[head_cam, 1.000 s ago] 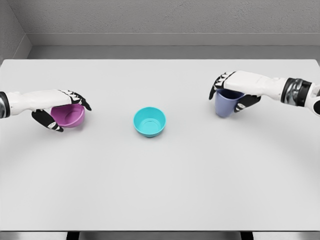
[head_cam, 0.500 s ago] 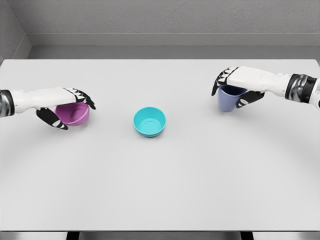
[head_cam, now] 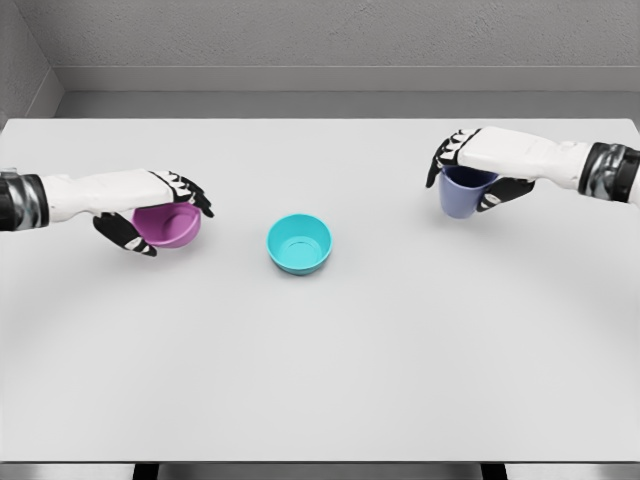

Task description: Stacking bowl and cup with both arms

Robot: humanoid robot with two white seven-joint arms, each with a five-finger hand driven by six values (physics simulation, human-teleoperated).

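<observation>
Worktop (head_cam: pixel 320 380): pale grey-white, matt, plain, spanning nearly the full width of view, its near edge at the bottom and its far edge meeting a narrow grey floor strip. Wall (head_cam: pixel 330 32): grey, rough-textured, behind the worktop; a second wall closes the corner at far left. Teal bowl (head_cam: pixel 299 243): upright, mouth up, standing alone near the middle of the worktop, well apart from both hands. Purple bowl (head_cam: pixel 167 224): left of the teal bowl, mouth up, gripped at the rim. Left hand (head_cam: pixel 150 208): white with black fingers, entering from the left edge, fingers curled over the purple bowl's rim and thumb beneath its side. Whether the bowl touches the surface cannot be told. Blue cup (head_cam: pixel 459 192): right side, farther back than the bowls, upright. Right hand (head_cam: pixel 478 172): entering from the right edge, fingers wrapped over the cup's top, thumb against its side. Soft, faint shading under each item.
</observation>
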